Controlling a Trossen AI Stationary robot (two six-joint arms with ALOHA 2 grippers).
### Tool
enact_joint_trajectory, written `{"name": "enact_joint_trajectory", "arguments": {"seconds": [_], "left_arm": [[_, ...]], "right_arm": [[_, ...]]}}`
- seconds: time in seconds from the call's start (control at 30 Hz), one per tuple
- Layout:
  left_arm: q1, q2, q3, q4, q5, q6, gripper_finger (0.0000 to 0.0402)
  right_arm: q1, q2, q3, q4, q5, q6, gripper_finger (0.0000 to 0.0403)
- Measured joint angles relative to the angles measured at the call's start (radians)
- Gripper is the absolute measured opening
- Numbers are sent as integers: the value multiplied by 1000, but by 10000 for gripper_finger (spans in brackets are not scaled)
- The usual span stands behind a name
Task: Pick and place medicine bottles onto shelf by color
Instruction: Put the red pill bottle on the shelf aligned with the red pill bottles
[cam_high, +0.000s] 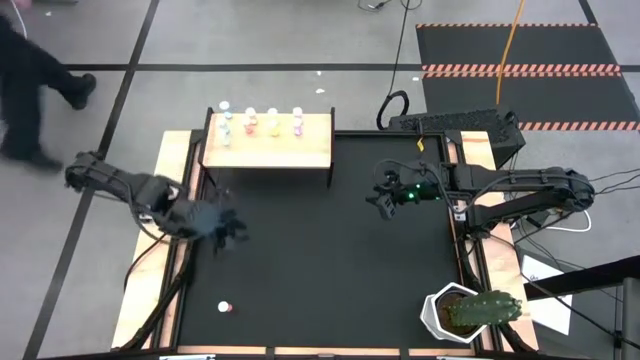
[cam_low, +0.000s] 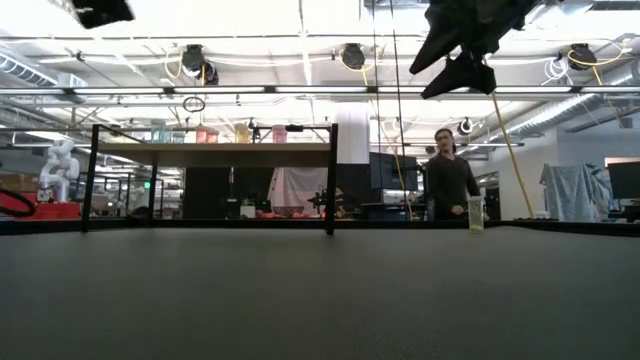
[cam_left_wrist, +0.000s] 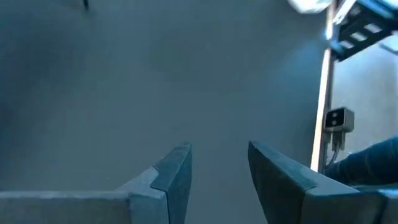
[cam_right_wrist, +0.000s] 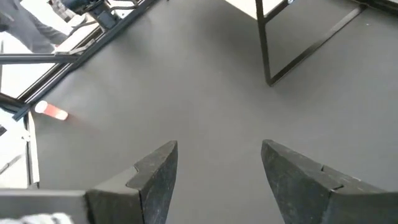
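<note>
The pale-wood shelf (cam_high: 270, 145) stands on dark legs at the far left of the black mat, and several medicine bottles (cam_high: 272, 122) stand in a row along its far edge. In the low view the shelf (cam_low: 210, 154) carries them (cam_low: 205, 133) too. One red bottle with a white cap (cam_high: 225, 307) stands upright on the mat near the front left, also in the right wrist view (cam_right_wrist: 53, 112). My left gripper (cam_high: 225, 228) (cam_left_wrist: 219, 149) hangs open above the mat, in front of the shelf's left end. My right gripper (cam_high: 385, 197) (cam_right_wrist: 219, 146) is open over the mat's right half. Both hold nothing.
A white pot with a green cactus (cam_high: 470, 312) stands at the front right corner. The shelf's dark leg (cam_right_wrist: 267, 43) rises ahead of my right gripper. One person walks on the floor at the far left (cam_high: 30, 90); another stands beyond the table (cam_low: 450, 185).
</note>
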Motion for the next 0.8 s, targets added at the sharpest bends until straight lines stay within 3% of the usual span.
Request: {"name": "enact_joint_trajectory", "arguments": {"seconds": [0.2,0.4,0.63,0.8], "left_arm": [[-208,121,0,-109,-56,-315,162],[-384,250,0,-111,-56,-540,209],[-547,355,0,-59,-10,-678,288],[-631,383,0,17,1,-704,314]], "right_arm": [[32,0,0,15,6,4,226],[70,0,0,15,56,-17,226],[88,0,0,15,79,-18,226],[91,0,0,16,86,-14,226]]}}
